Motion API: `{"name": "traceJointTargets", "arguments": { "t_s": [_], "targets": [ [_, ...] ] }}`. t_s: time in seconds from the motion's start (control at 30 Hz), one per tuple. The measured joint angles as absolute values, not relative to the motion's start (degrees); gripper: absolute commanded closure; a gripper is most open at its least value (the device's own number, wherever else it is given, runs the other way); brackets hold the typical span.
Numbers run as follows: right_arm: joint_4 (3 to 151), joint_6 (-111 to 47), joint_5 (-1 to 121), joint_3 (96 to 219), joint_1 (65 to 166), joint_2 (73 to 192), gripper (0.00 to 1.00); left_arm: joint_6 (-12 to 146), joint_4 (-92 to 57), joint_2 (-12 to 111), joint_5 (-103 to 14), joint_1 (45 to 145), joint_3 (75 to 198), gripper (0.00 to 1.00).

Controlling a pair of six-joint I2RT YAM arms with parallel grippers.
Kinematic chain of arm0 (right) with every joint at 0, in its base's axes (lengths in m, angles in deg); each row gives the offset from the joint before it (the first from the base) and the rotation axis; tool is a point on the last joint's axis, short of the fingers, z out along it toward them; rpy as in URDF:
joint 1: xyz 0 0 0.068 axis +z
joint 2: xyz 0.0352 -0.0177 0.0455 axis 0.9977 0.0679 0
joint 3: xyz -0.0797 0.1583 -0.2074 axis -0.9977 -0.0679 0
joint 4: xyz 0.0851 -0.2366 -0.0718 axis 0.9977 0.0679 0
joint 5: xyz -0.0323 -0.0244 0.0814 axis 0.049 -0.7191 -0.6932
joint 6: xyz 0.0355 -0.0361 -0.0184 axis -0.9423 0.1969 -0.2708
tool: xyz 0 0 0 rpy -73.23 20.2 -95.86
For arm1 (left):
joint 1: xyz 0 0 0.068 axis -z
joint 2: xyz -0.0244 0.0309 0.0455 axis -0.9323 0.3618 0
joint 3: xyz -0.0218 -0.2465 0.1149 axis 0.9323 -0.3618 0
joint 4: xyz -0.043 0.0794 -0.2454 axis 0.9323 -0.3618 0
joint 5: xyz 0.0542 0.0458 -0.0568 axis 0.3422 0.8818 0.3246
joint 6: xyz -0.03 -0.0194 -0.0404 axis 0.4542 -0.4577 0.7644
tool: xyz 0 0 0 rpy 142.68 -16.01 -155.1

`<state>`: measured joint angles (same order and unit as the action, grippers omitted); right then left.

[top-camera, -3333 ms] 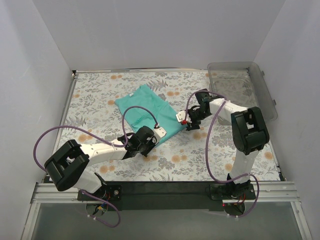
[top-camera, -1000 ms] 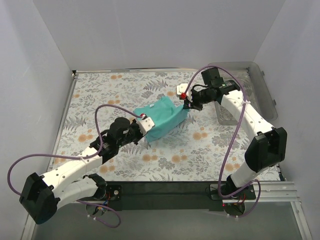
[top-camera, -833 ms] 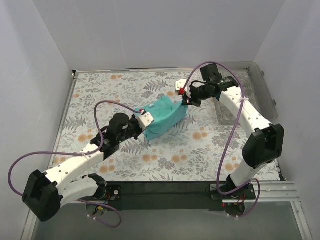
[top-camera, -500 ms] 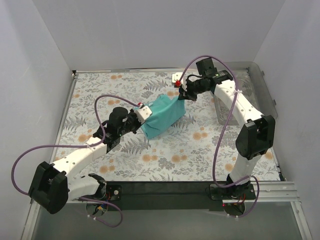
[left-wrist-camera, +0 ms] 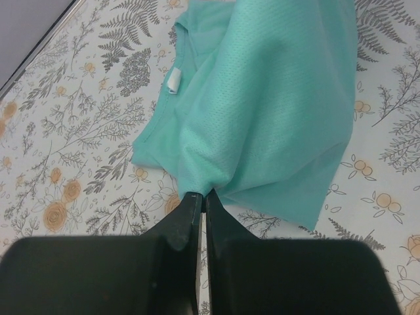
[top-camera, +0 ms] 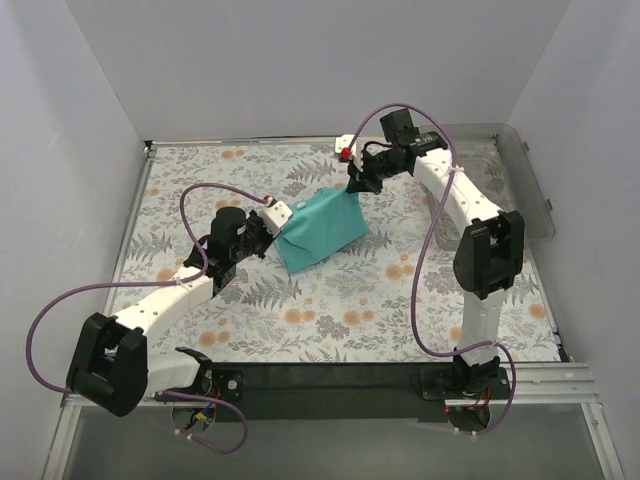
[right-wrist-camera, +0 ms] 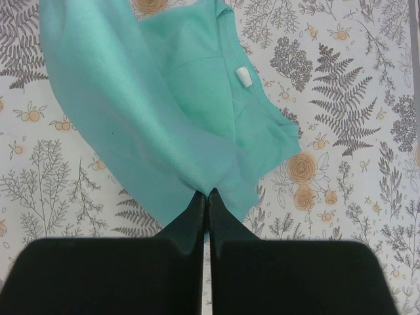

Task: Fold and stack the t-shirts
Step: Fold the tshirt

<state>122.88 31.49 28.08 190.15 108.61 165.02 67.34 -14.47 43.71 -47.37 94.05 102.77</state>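
The floral-patterned surface [top-camera: 190, 300] carries the teal t-shirt [top-camera: 320, 228] near its middle, lifted at two opposite edges into a slack sling while its lower folds seem to trail on the surface. The mesh knit looks light, soft and limp. I judge it will sag and crease wherever unsupported, and that hem corners or shoulder seams, pinched through a doubled fold, give the surest hold. The left pincer [left-wrist-camera: 201, 197] is clamped on a bunched fold at one edge, and the right pincer [right-wrist-camera: 207, 193] is nipped tight on the other. A small white neck label [right-wrist-camera: 243, 75] marks the collar end.
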Motion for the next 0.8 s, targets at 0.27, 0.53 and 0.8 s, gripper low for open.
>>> {"name": "traceJointTargets", "arguments": {
  "t_s": [0.27, 0.53, 0.8],
  "targets": [
    [120.46, 27.44, 27.66, 192.22, 108.61, 167.90, 0.99, 67.39, -10.21, 48.69, -47.50, 91.62, 102.77, 1.00],
    [114.62, 22.15, 28.49, 192.12, 108.61, 169.87, 0.99, 67.71, -4.65, 53.54, -46.00, 89.76, 102.77, 1.00],
    [105.64, 14.57, 30.13, 190.85, 108.63, 170.87, 0.99, 67.78, 2.32, 57.85, -42.48, 89.46, 102.73, 1.00]
  ]
}}
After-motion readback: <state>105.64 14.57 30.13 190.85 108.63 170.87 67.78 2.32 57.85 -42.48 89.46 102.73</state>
